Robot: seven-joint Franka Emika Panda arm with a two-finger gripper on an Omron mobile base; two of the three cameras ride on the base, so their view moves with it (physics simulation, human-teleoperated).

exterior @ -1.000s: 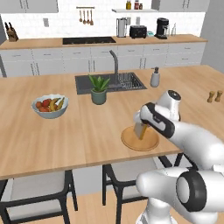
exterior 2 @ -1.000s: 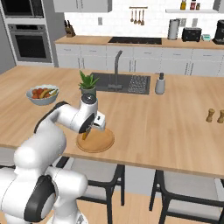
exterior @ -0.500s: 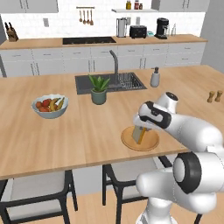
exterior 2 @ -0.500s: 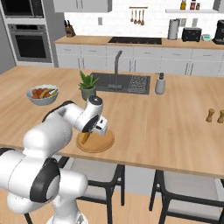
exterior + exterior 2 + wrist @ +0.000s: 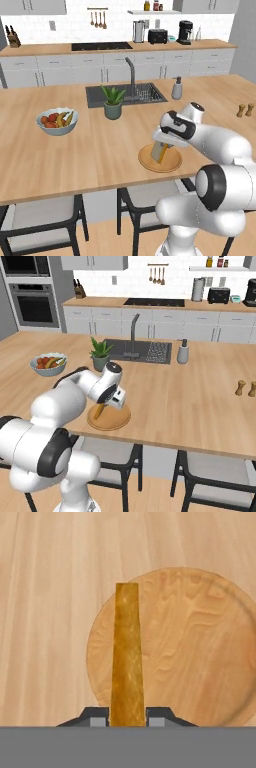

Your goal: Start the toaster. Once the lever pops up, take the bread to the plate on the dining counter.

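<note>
At the centre of the hand view, the fingers (image 5: 127,716) are clenching a bread slice (image 5: 127,657) edge-on, holding it over the left part of the round wooden plate (image 5: 200,647). In the left base view, the plate (image 5: 172,164) is sitting lower right of centre on the light-wood tabletop (image 5: 75,155).

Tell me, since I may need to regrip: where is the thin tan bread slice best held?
By its upper crust edge, from above, pinching across the two flat faces. The thin golden-crusted bread slice stands edge-on over the round wooden plate, as the hand holds it.
</note>
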